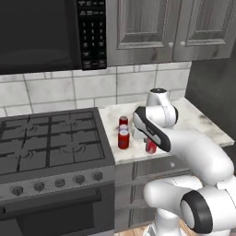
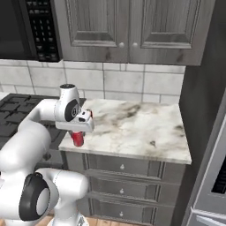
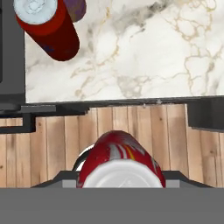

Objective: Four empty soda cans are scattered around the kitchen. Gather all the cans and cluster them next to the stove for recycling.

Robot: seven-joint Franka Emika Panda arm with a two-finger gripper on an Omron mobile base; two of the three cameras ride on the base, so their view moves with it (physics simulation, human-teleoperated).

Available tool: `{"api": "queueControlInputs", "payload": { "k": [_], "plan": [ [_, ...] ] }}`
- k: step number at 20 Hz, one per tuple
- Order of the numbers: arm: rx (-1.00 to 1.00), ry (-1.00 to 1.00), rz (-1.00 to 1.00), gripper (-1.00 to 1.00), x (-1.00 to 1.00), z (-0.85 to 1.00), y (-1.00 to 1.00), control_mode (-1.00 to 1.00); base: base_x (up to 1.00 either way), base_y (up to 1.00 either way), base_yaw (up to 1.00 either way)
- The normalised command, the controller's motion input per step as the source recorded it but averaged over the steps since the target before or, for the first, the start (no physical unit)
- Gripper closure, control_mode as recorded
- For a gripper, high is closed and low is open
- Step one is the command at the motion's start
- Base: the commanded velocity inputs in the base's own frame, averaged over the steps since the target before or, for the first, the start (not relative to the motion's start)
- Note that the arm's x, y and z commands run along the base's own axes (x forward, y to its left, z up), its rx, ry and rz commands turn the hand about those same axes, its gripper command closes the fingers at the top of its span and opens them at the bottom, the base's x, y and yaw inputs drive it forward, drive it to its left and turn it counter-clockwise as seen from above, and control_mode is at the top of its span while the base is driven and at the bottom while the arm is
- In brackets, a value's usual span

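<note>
A white robot arm reaches from the bottom of the picture over a marble bench [image 2: 132, 123] that sits just right of a black gas stove [image 1: 46, 143]. Its end effector [image 3: 118, 181] is clenched around a red soda can [image 3: 118, 159], which in the hand view fills the bottom centre of the frame, its silver top facing the camera. In the left base view this held can [image 1: 150, 146] peeks out red below the arm's dark wrist, at the bench's front edge; in the right base view it hangs low and left of centre, at the front left corner of the marble. Looking past it in the hand view, I see wood plank floor [image 3: 131, 131], not marble, so the can appears to hang at or beyond the bench's front edge. Letting go here would likely drop it to the floor. Two red cans [image 1: 123, 137] already stand close together on the marble beside the stove, centre of the left base view, and in the upper left of the hand view a purple can [image 3: 75, 8] shows behind the nearer of them. Moving the held can toward them carelessly could knock them over or push them onto the grates.
</note>
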Motion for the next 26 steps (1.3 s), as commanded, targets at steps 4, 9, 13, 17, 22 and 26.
{"api": "queueControlInputs", "payload": {
  "k": [4,9,13,17,22,26],
  "plan": [
    [0.00,0.00,0.00,1.00,0.00,0.00,0.00,1.00,0.50,-0.13,0.12],
    [0.00,0.00,0.00,1.00,0.00,0.00,0.00,1.00,0.36,-0.22,0.11],
    [0.00,0.00,0.00,1.00,0.00,0.00,0.00,1.00,0.31,-0.25,0.10],
    [0.00,0.00,0.00,1.00,0.00,0.00,0.00,1.00,0.18,-0.23,0.09],
    [0.00,0.00,0.00,1.00,0.00,0.00,0.00,1.00,0.05,-0.13,0.04],
    [0.00,0.00,0.00,1.00,0.00,0.00,0.00,1.00,0.01,-0.01,0.01]
  ]
}}
